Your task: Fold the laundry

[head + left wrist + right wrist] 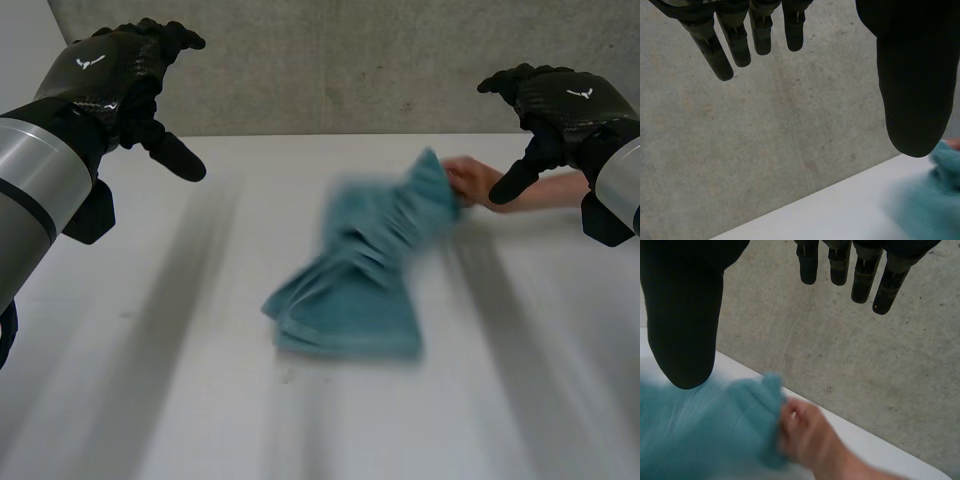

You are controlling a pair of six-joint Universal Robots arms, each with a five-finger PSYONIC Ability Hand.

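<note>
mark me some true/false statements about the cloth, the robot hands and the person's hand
1. The teal cloth lies on the white table. True.
2. The left hand grips the cloth. False: it hangs above the table with straight fingers, holding nothing.
3. A person's hand holds the cloth at its far end. True.
4. The right hand is shut on the cloth. False: it is open and apart from the cloth.
5. The cloth is spread out flat. False: it is bunched and rumpled.
</note>
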